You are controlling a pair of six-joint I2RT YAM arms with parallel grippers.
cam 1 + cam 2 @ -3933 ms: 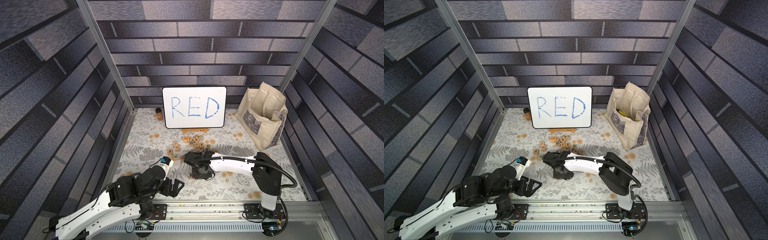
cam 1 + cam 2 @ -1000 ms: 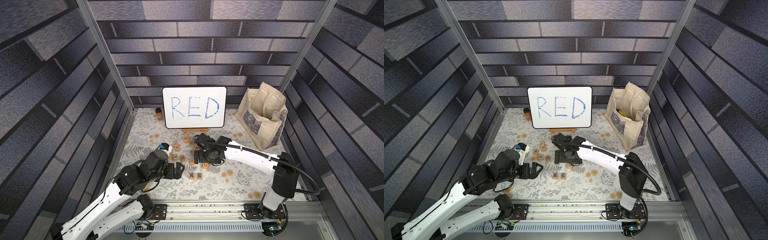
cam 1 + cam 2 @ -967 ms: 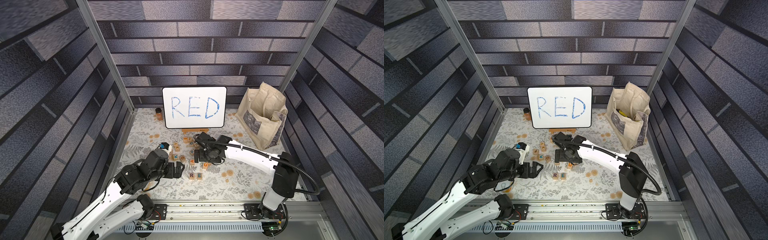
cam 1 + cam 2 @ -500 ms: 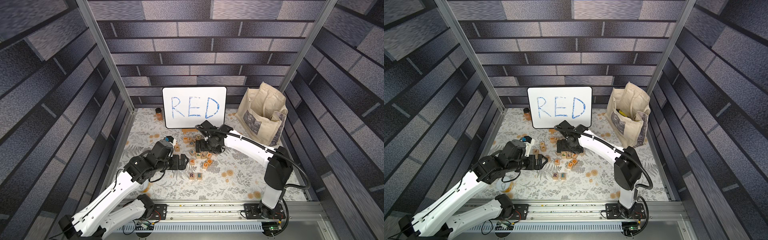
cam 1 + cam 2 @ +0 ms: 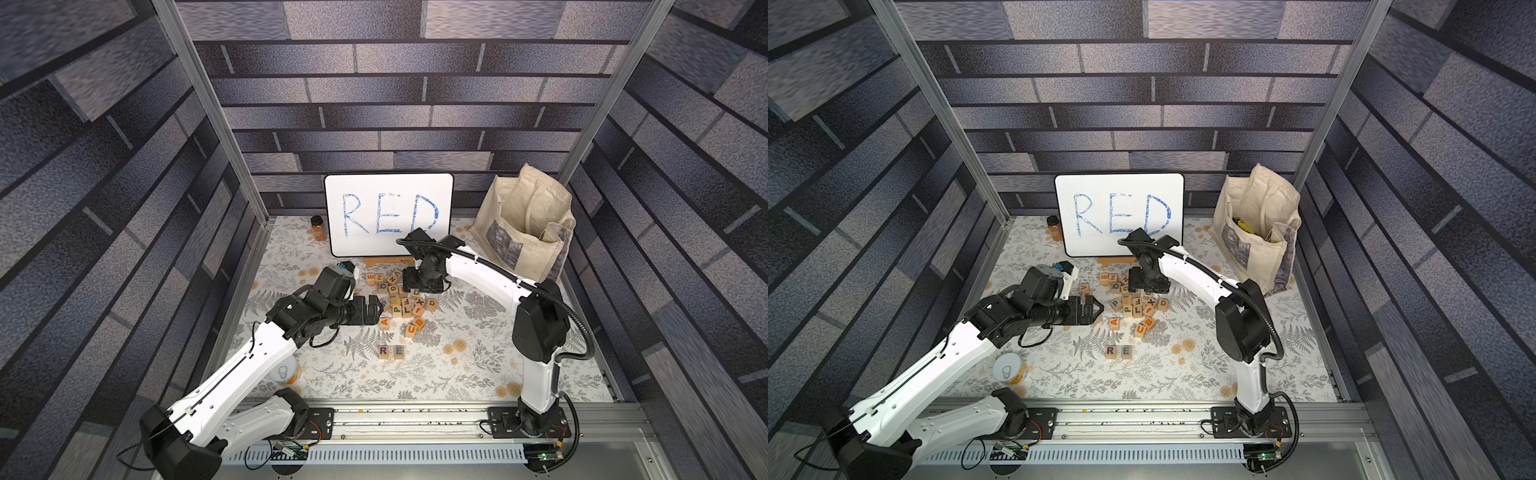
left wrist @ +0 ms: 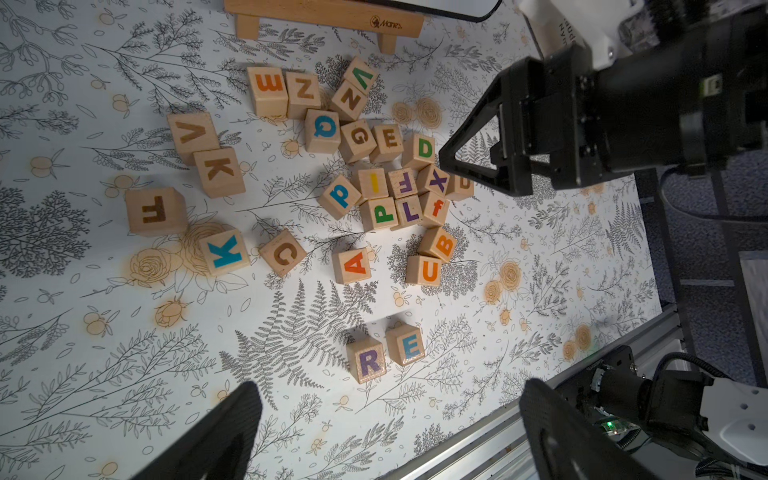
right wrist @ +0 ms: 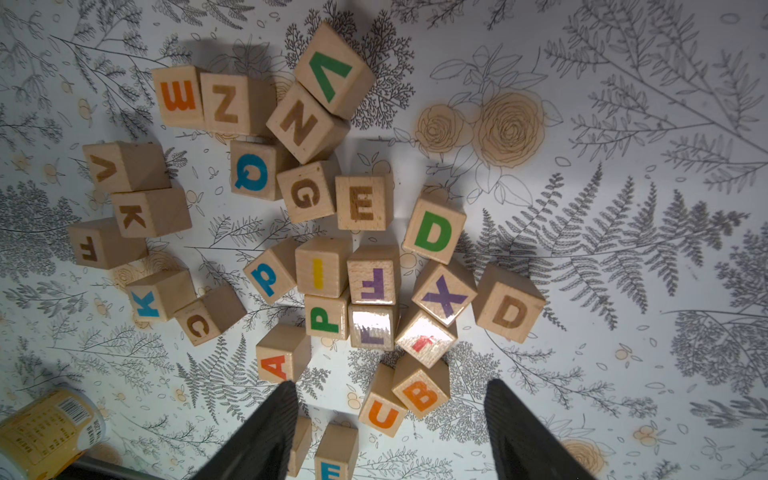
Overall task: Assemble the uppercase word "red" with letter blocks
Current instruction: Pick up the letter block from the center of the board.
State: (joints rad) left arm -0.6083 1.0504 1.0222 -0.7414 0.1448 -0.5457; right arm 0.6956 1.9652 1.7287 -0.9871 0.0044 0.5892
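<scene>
Top views: R block [image 5: 383,351] and E block [image 5: 398,351] are set side by side, apart from the pile [image 5: 401,291]; two letters of three are judged done.
Left wrist: left gripper [image 6: 388,390] is spread, empty.
Right wrist: right gripper [image 7: 390,386] is spread, nothing is pinched; green D block [image 7: 433,232] lies in the pile, not yet placed.

Whiteboard [image 5: 388,187] reads "RED" — R block [image 5: 383,351], E block [image 5: 398,351].

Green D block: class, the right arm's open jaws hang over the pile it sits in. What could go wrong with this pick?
1. The green D block sits against the purple X block; closing jaws may drag that one along.
2. A brown D block lies close by; the wrong D might be taken.
</scene>
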